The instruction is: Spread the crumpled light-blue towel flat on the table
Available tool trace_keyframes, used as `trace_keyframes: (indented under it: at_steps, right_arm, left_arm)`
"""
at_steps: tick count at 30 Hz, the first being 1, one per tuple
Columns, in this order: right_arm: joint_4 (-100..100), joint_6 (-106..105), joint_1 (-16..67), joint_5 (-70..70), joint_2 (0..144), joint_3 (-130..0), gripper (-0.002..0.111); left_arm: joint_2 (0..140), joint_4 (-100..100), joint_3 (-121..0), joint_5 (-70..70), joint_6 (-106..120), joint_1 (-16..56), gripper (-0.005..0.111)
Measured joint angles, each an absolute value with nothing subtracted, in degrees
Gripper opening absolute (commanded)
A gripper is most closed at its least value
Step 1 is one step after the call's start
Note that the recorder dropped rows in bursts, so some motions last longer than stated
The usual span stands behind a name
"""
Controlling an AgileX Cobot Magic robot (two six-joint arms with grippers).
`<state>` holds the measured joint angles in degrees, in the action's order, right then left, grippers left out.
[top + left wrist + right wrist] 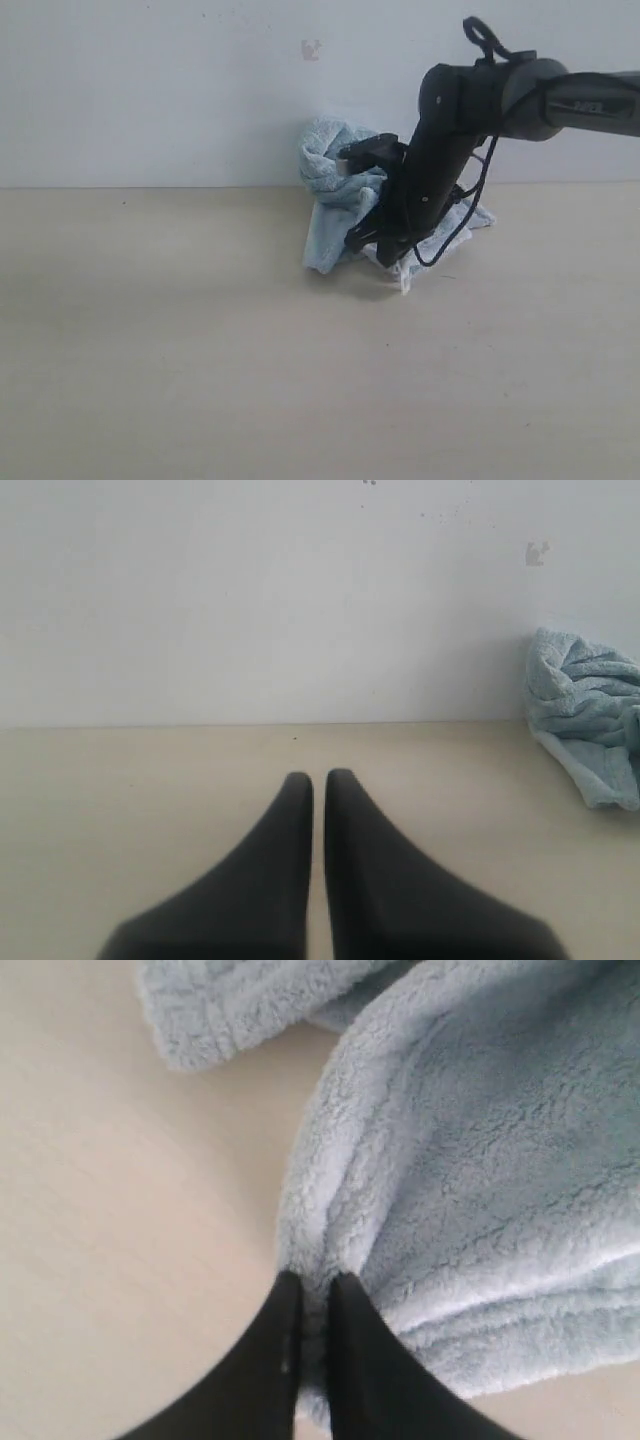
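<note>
The crumpled towel (328, 170) sits far on the tabletop (200, 350), right of centre. The right end effector (312, 1280) pinches a fold of it. The left end effector (318, 777) has its fingers together, empty.

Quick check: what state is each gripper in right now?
Left gripper: jaws closed, holding nothing.
Right gripper: jaws closed on a fold of the towel.

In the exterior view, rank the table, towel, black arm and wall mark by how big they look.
table
black arm
towel, close to the arm and unsure, since the arm hides part of it
wall mark
</note>
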<state>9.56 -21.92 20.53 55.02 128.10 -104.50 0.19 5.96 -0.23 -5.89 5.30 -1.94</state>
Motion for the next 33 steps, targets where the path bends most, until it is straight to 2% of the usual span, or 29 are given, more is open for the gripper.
trace_keyframes:
  at_steps: [11,15,20,27,31,33]
  right_arm:
    - [12.2,-21.4,20.5,55.4,119.7,-96.3,0.0]
    - [12.4,-21.1,20.5,55.4,115.6,-92.6,0.0]
    - [11.8,-20.9,20.5,54.9,107.4,-87.8,0.0]
    - [5.4,-18.4,20.5,51.2,92.0,-82.4,0.0]
    - [0.7,-16.0,20.5,51.3,86.5,-81.9,0.0]
    - [-1.9,-14.0,20.5,52.3,84.7,-81.9,0.0]
  left_arm:
    - [0.2,6.0,-0.2,-5.8,5.3,-1.9,0.004]
    - [0.2,7.5,-0.2,-1.4,3.6,-1.9,0.004]
    - [0.2,16.6,-0.2,0.6,-5.4,-1.9,0.004]
    - [0.2,30.9,-0.2,-7.5,-10.8,-1.6,0.004]
    - [0.2,47.2,-3.2,-16.5,3.7,-0.5,0.007]
    - [0.2,58.9,-4.5,-19.8,17.2,-0.3,0.016]
